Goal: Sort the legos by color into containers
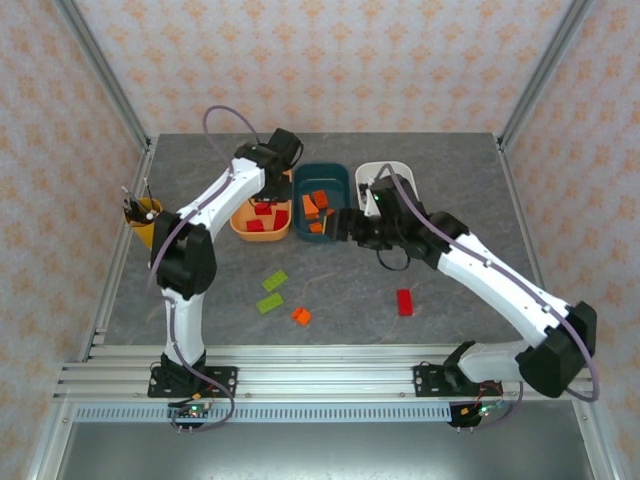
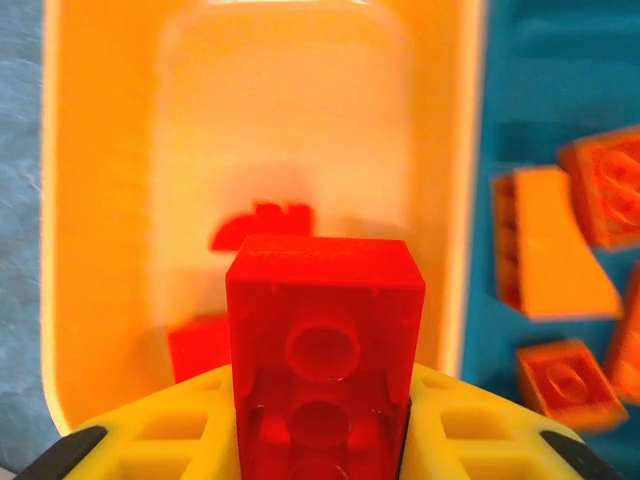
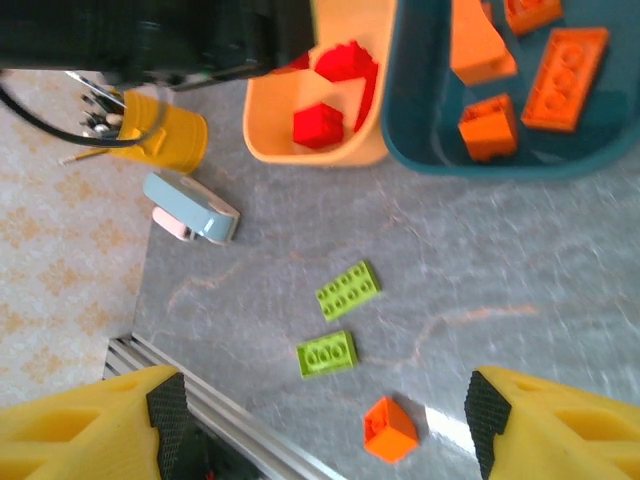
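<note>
Three tubs stand in a row at the far middle of the table (image 1: 470,180): an orange tub (image 1: 243,222), a teal tub (image 1: 322,171) and a white tub (image 1: 402,172), with their rims touching or nearly so. The left arm (image 1: 215,200) bends in over the orange tub. Its jaws are closed on a red brick (image 2: 322,310), held above the tub's inside, close to the wall beside the teal tub. The right arm (image 1: 490,275) reaches to the teal tub's near rim. Its jaws stand wide apart and hold nothing; the yellow fingers (image 3: 80,425) show at the lower corners of the wrist view.

Between the arms lie two green bricks (image 3: 348,290), an orange brick (image 3: 390,430) and, well apart to the right, a loose red brick (image 1: 404,301). The broadest run of surface lies right of that brick. At the left edge stands a yellow pen cup (image 1: 143,215), with a pale blue-and-pink block (image 3: 190,208) near it.

The table is mottled grey, with aluminium rails along its near edge, metal posts at the corners and peach patterned walls around it.

Red legos (image 3: 320,125) lie in the orange tub and orange legos (image 3: 565,65) in the teal one. The far end of the orange tub is washed out and blurred in the left wrist view. The right arm covers part of the white tub — its contents cannot be told. From above, the wrist hides the left jaws.
</note>
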Robot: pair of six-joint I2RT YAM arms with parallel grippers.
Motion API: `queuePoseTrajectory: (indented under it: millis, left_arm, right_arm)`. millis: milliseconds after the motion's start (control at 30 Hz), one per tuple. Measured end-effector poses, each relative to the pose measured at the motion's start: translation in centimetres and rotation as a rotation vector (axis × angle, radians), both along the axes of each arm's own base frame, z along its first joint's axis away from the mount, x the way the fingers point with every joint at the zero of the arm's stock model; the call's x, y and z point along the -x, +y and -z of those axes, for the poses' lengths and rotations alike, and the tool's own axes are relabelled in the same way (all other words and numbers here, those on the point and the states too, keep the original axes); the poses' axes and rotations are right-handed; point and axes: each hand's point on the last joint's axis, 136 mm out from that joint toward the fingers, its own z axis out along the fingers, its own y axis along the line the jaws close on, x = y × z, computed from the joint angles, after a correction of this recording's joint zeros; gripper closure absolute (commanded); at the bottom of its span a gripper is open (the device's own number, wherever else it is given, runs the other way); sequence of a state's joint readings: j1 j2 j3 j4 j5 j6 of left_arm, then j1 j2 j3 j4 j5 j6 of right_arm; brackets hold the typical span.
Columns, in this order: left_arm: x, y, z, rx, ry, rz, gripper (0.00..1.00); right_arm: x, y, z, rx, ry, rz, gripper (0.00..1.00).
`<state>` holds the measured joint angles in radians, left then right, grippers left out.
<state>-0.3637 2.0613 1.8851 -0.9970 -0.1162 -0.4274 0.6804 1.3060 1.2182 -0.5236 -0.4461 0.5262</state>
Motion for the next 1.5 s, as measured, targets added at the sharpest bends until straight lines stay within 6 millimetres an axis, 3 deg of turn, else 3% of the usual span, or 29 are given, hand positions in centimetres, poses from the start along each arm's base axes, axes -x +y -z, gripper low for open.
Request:
queuePoseTrajectory:
  millis: [233, 433, 700, 1133, 1200, 1300, 1400, 1500]
  left_arm:
    - [-4.1, 4.5, 3.1, -0.130, 0.035, -0.141, 0.68]
    - [-5.1, 7.0, 5.4, -0.198, 0.070, -0.192, 0.67]
    - [-5.2, 7.3, 7.1, -0.225, 0.116, -0.194, 0.61]
    - [-3.8, 7.5, 7.9, -0.230, 0.166, -0.207, 0.36]
    - [-3.8, 7.3, 7.2, -0.222, 0.154, -0.204, 0.33]
    - [-3.7, 6.9, 4.5, -0.196, 0.106, -0.203, 0.28]
    - [-3.1, 5.9, -0.4, -0.140, 0.012, -0.197, 0.26]
    - [-1.3, 4.7, -6.1, -0.064, -0.106, -0.192, 0.23]
  right_arm:
    - [-2.8, 2.3, -0.3, -0.022, -0.027, -0.006, 0.24]
    - [-3.4, 3.1, 0.4, -0.028, -0.012, -0.011, 0.24]
    - [-3.3, 3.2, 0.4, -0.032, -0.008, -0.018, 0.24]
    - [-2.7, 2.6, 1.8, 0.043, 0.030, -0.040, 0.24]
    - [-2.5, 2.3, 2.2, 0.074, 0.031, -0.050, 0.24]
    - [-1.5, 1.9, 3.2, 0.148, 0.027, -0.079, 0.24]
    - [0.3, 2.4, 4.3, 0.223, 0.013, -0.146, 0.24]
    - [3.0, 3.3, 5.8, 0.294, 0.006, -0.236, 0.24]
